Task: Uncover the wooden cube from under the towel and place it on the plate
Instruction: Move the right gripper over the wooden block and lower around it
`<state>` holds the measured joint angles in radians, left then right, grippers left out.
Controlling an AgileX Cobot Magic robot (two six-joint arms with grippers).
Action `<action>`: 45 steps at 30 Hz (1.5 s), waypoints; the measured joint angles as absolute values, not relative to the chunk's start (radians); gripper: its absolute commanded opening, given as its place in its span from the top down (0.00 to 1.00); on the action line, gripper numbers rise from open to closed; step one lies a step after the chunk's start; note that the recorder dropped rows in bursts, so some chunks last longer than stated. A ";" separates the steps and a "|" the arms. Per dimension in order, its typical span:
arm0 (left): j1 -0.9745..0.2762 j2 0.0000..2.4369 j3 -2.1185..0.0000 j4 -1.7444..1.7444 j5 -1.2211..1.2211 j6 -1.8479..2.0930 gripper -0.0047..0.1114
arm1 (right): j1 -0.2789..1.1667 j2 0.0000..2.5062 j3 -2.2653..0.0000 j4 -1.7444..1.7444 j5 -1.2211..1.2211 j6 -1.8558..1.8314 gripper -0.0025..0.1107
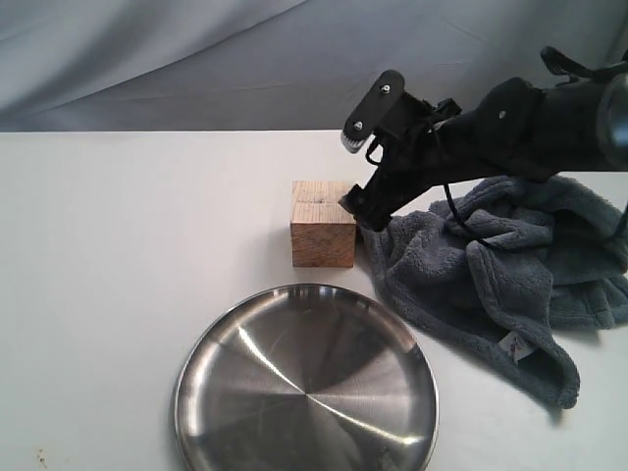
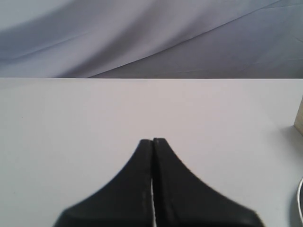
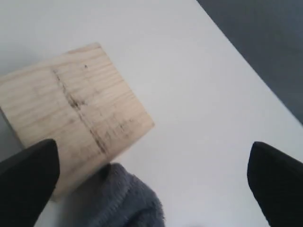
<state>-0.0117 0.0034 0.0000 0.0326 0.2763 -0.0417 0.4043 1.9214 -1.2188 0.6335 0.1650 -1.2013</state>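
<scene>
The wooden cube (image 1: 322,231) stands uncovered on the white table, just beyond the steel plate (image 1: 304,392), which has nothing on it. The dark grey towel (image 1: 491,275) lies crumpled to the cube's right, with its near corner touching the cube's side. My right gripper (image 1: 358,162) hovers open over the cube's right edge and that corner. In the right wrist view the cube (image 3: 75,104) and the towel corner (image 3: 118,198) lie between the spread fingers of the right gripper (image 3: 151,161), which holds nothing. My left gripper (image 2: 152,141) is shut and empty over bare table.
A grey cloth backdrop (image 1: 196,59) hangs behind the table's far edge. White tabletop (image 1: 118,245) stretches left of the cube and plate. A sliver of the cube (image 2: 299,113) shows at the edge of the left wrist view.
</scene>
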 measured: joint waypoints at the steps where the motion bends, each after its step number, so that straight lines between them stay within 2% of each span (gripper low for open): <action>1: -0.012 0.003 0.000 0.033 0.276 -0.042 0.96 | 0.402 1.940 -1.250 0.669 0.196 -1.176 0.05; 7: -0.012 0.003 0.000 0.033 0.276 -0.042 0.96 | 0.400 1.996 -1.410 0.825 0.419 -1.115 0.05; 11: -0.012 0.003 0.000 0.033 0.276 -0.042 0.96 | 0.412 1.998 -1.437 0.835 0.476 -1.017 0.05; 21: -0.012 0.003 0.000 0.033 0.276 -0.042 0.96 | 0.434 1.998 -1.438 0.556 0.480 -0.475 0.06; 27: -0.012 0.003 0.000 0.033 0.276 -0.042 0.96 | 0.532 1.998 -1.438 0.469 0.390 -0.242 0.14; 34: -0.012 0.003 0.000 0.033 0.276 -0.042 0.96 | 0.599 2.015 -1.438 0.069 0.309 0.243 0.25; 38: -0.012 0.003 0.000 0.033 0.276 -0.042 0.96 | 0.599 2.041 -1.438 -0.081 0.320 0.378 0.23; 45: -0.012 0.003 0.000 0.033 0.276 -0.042 0.96 | 0.599 2.046 -1.438 -0.174 0.292 0.418 0.08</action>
<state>-0.0117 0.0034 0.0000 0.0326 0.2763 -0.0417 0.5986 2.0455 -1.4381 -0.1738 0.2922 0.4182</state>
